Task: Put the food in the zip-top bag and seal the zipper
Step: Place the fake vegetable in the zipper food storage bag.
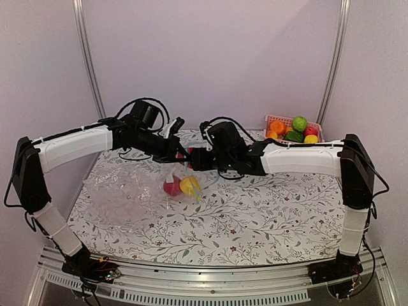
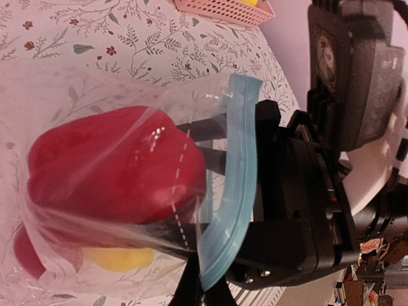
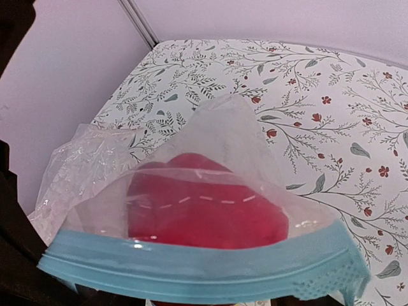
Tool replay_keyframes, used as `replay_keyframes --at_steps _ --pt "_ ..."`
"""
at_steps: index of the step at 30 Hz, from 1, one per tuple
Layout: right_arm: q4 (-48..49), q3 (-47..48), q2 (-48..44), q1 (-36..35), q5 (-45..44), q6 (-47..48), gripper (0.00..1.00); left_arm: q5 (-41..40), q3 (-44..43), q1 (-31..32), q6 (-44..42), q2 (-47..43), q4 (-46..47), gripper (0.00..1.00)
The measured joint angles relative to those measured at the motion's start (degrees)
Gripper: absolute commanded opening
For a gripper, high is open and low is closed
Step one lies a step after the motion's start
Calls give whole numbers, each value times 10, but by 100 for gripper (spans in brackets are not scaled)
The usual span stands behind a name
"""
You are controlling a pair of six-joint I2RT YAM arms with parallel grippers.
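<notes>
Item: clear crinkly plastic zip-top bag (image 1: 178, 175) (image 2: 95, 95) (image 3: 223, 127), hanging above the middle of the table between the two arms' ends, its bottom near the cloth.
Closure: blue-teal press-strip zipper (image 2: 236, 178) (image 3: 191, 261) along the mouth, bowed in a curve; whether it is pressed shut cannot be told.
Contents: two glossy red food pieces (image 1: 171, 187) (image 2: 108, 166) (image 3: 204, 213) and one yellow food piece (image 1: 190, 185) (image 2: 118, 258), one red and the yellow side by side low in the bag, the other red higher up.
Holders: left gripper (image 1: 179, 152) (image 2: 194, 284), fingers pinched together on the lower end of the zipper. Right gripper (image 1: 191, 158) (image 2: 209, 143), at the strip's middle, its two dark fingers seen apart through the plastic; whether they grip cannot be told.
Surroundings: table under a white floral-print cloth (image 1: 255, 217); a loose heap of crumpled clear plastic (image 1: 115, 191) lying to the left of the bag; a pink lattice basket (image 1: 274, 120) (image 2: 223, 9) at the far right corner, well apart, holding round orange, green, red and yellow fruit.
</notes>
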State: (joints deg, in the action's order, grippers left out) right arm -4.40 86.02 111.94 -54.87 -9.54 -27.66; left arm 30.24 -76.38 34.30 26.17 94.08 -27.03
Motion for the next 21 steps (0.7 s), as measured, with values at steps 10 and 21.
replay_keyframes --at_steps 10,21 --pt "10 5 34 2 8 -20 72 8 4 -1 5 -5 -3 0" --pt "20 5 34 2 6 -24 80 6 4 -2 5 -9 -9 0"
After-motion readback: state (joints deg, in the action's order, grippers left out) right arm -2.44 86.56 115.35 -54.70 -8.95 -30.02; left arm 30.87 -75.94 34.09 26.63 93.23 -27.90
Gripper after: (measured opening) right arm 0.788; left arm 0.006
